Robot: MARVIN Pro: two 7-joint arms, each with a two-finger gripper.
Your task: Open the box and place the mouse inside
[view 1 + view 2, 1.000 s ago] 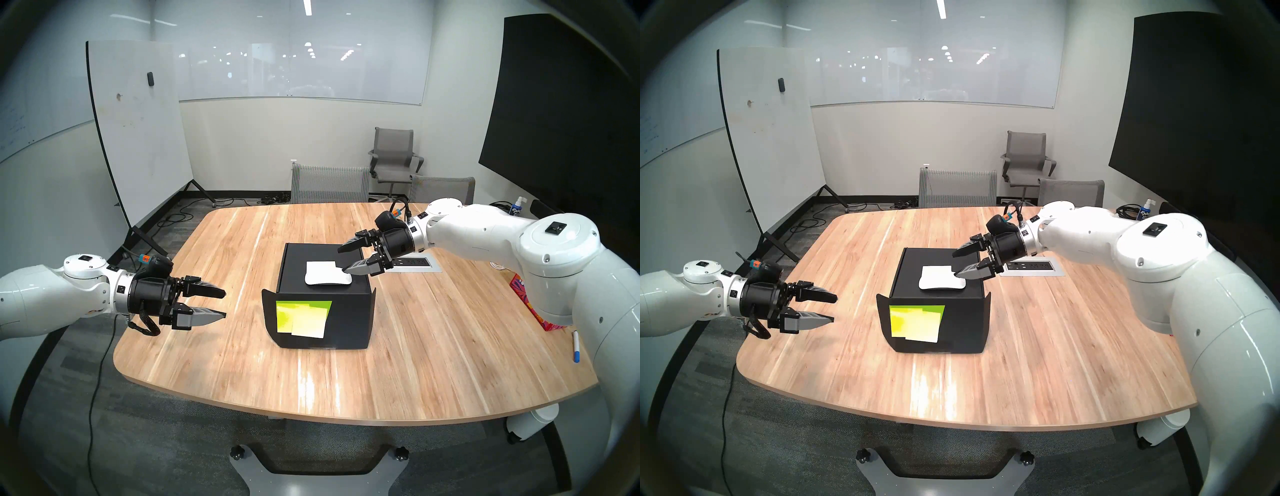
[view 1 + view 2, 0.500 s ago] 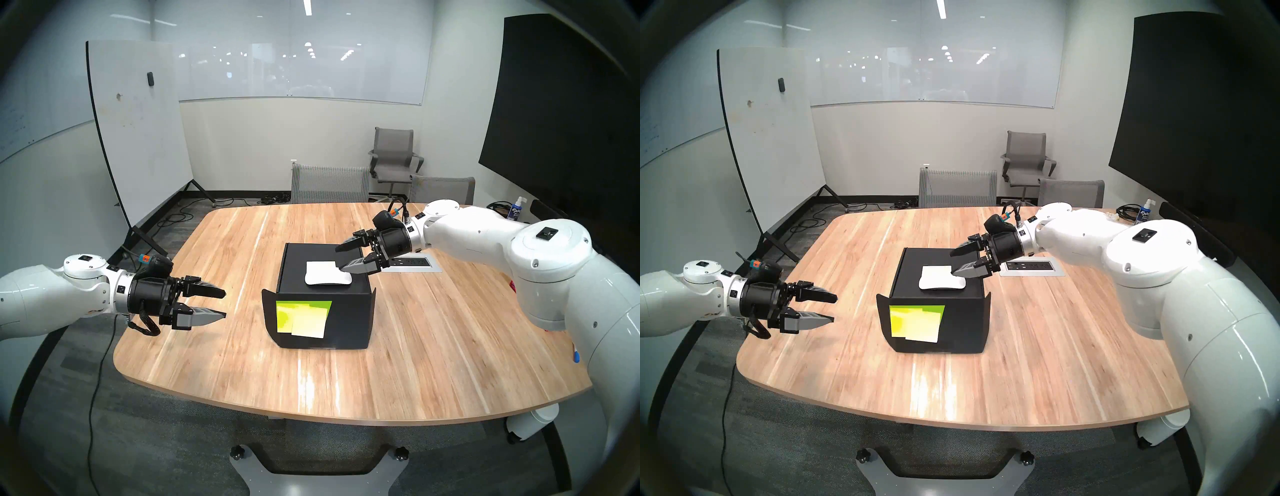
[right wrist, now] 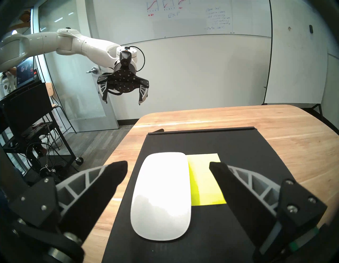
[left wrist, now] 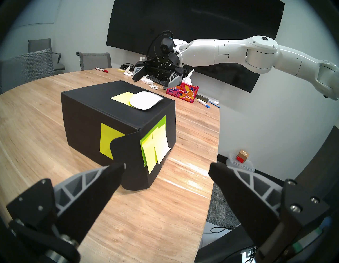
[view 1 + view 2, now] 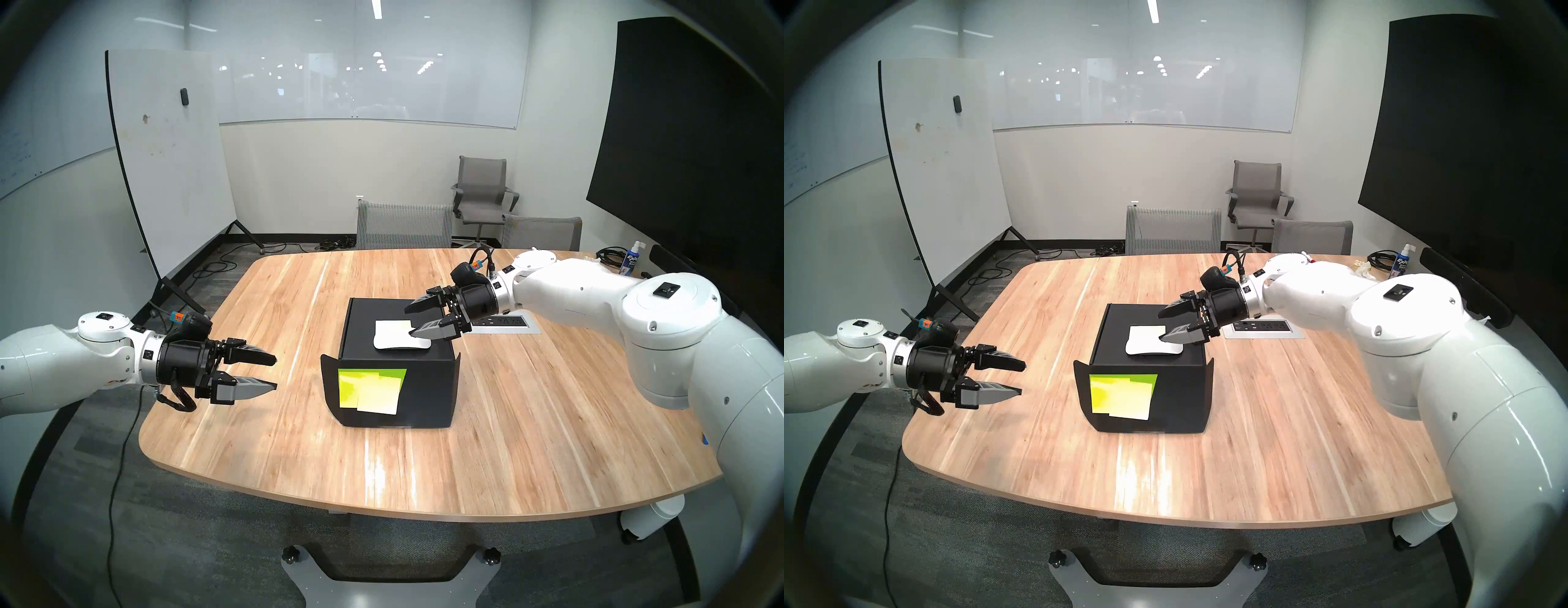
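Observation:
The black box stands closed in the middle of the wooden table, with yellow-green sticky notes on its front flap. The white mouse lies on the lid, partly over a yellow note. My right gripper is open and hovers just above the lid at the mouse's right end; in the right wrist view its fingers stand on either side of the mouse without touching it. My left gripper is open and empty, left of the box, above the table.
A red patterned tissue box, markers and cables lie on the table's right side. A power outlet panel is set in the table right of the box. Chairs stand at the far edge, and a whiteboard at the left.
My right gripper has moved left and slightly down, still over the mouse's right end. The left arm, box and mouse have not moved.

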